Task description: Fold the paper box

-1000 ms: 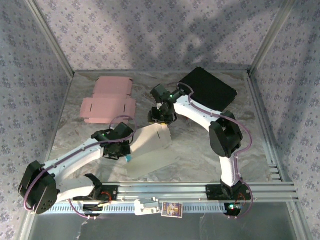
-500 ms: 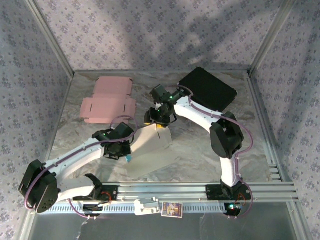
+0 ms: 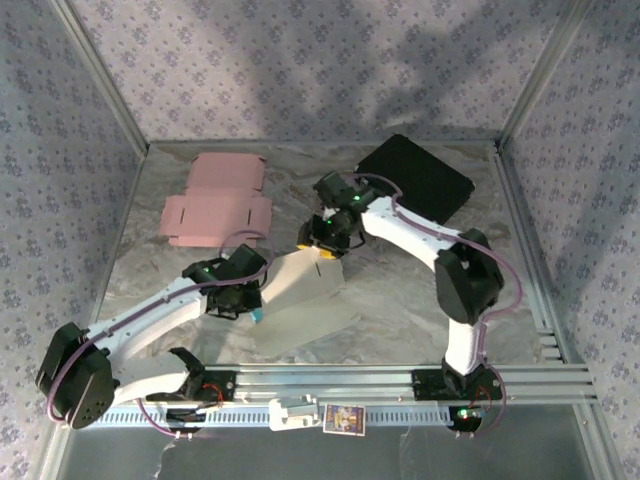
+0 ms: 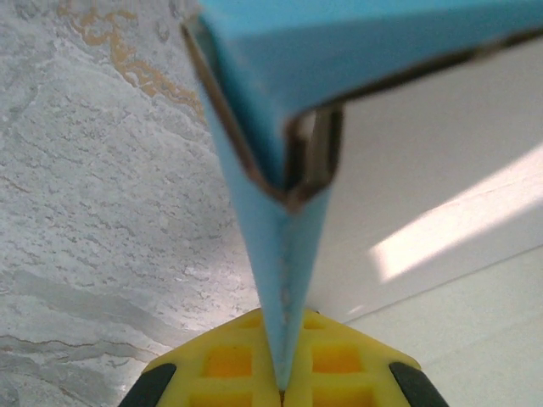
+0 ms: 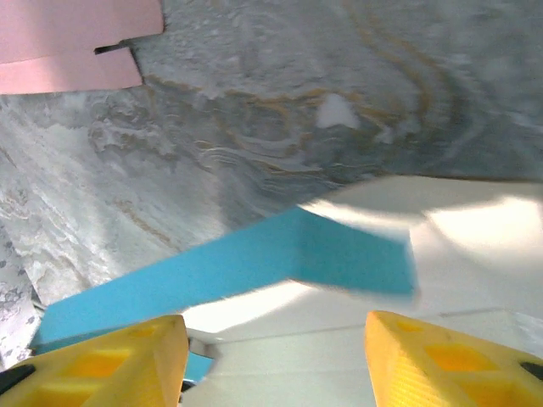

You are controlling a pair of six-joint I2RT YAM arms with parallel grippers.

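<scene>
White link shells and bulky black joint housings on left arm (image 3: 150,305) and right arm (image 3: 405,228); purple cables looped alongside each; small green lights behind the wrists; yellow fingers (image 5: 102,356), grid-recessed, black-trimmed at the outer corners.

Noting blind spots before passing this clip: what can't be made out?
Top view: the jaws of the left gripper are hidden under its wrist; the card by the rail is too small to read.
Left wrist view: the blue flap is blurred by closeness.
Right wrist view: the pink blank is cut by the top edge.
</scene>
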